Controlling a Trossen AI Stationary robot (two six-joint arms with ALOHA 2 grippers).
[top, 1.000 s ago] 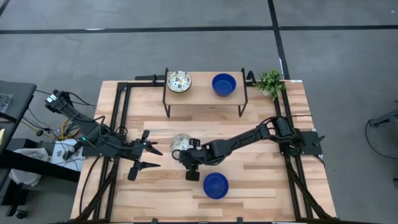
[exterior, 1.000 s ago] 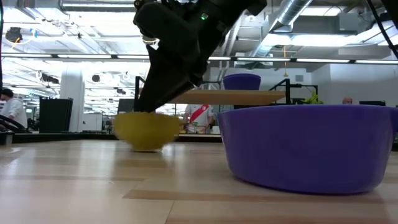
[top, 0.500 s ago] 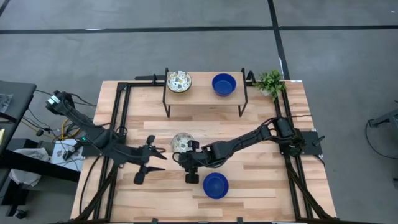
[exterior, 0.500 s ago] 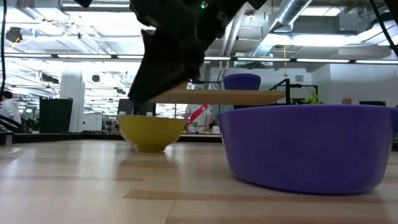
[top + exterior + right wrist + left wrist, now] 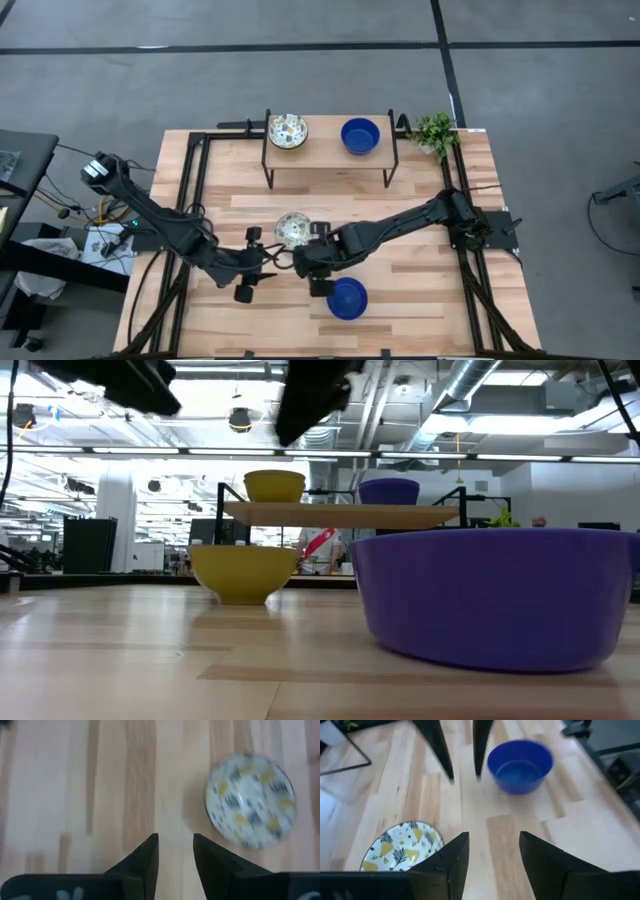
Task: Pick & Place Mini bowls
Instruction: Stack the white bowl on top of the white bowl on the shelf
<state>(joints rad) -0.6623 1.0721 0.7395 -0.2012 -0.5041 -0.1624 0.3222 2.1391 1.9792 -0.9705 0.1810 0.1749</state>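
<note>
The right gripper (image 5: 314, 270) hangs above the table just toward the front edge from the floral bowl (image 5: 292, 229), with its fingers (image 5: 142, 857) parted and nothing between them. In the right wrist view that bowl (image 5: 251, 807) lies on the bare wood off to one side of the finger gap, apart from both fingers. The right arm runs back from there to its base on the table's right side.

The left gripper (image 5: 251, 263) hovers just to the left and front of the same floral bowl, also spread and empty. Its wrist view shows the floral bowl (image 5: 402, 846) beside its own fingers (image 5: 451, 858), not between them, with the right gripper's two dark fingers (image 5: 438, 742) farther off and a blue bowl (image 5: 520, 758) beyond them.

That blue bowl (image 5: 347, 297) rests on the table (image 5: 430, 300) to the front and right of the floral bowl, close beside the right gripper. In the low view it fills the foreground (image 5: 490, 595), and the floral bowl, yellow on the outside (image 5: 243, 571), stands on the wood behind it, touched by neither gripper.

Behind the floral bowl stands a small raised shelf (image 5: 325, 152). On it sit a second floral bowl (image 5: 288, 130) and a second blue bowl (image 5: 360, 135), well apart from each other. A green potted plant (image 5: 434, 131) stands to the right of the shelf, at the table's far corner.
</note>
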